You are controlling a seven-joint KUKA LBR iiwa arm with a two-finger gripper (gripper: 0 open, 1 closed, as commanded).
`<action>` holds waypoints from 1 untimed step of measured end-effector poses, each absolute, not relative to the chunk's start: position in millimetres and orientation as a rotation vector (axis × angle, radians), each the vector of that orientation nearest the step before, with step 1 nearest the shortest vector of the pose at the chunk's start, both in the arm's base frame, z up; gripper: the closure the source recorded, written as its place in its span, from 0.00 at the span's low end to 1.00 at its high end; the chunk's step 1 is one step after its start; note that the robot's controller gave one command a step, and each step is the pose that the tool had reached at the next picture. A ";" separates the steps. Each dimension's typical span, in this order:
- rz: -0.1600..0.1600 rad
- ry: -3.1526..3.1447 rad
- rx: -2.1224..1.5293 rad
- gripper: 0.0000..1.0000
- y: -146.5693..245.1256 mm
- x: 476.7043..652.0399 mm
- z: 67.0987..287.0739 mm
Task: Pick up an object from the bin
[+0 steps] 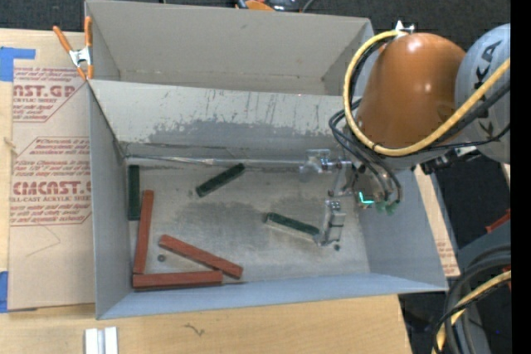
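Seeing gripper (334, 230) down at floor level in right half of grey sheet-metal bin (249, 37), tip just beside right end of short dark green flat stick (290, 223). Can't tell if touching it. Can't tell tool opening either, wide or narrow. Seeing nothing clearly clamped, so not calling it a hold.

Judging progress as early: positioned at a candidate, not lifted. Left to do: close on the stick, confirm grip, raise clear of the bin walls.

Noting other parts well apart from tool:
- second dark green stick (220, 178), tilted, toward far wall
- dark green bar (133, 192) along left wall
- red-brown flat bar (145, 232) just beside that
- second red-brown bar (199, 255), diagonal, near left
- third red-brown bar (177, 280) along near wall

Expecting no interference from those.
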State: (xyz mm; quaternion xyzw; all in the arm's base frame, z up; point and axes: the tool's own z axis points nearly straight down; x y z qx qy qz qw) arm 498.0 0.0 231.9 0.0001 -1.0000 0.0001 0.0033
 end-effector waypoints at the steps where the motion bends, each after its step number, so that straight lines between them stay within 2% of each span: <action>1: -0.001 -3.129 -0.191 0.00 -2.6 507.5 65.5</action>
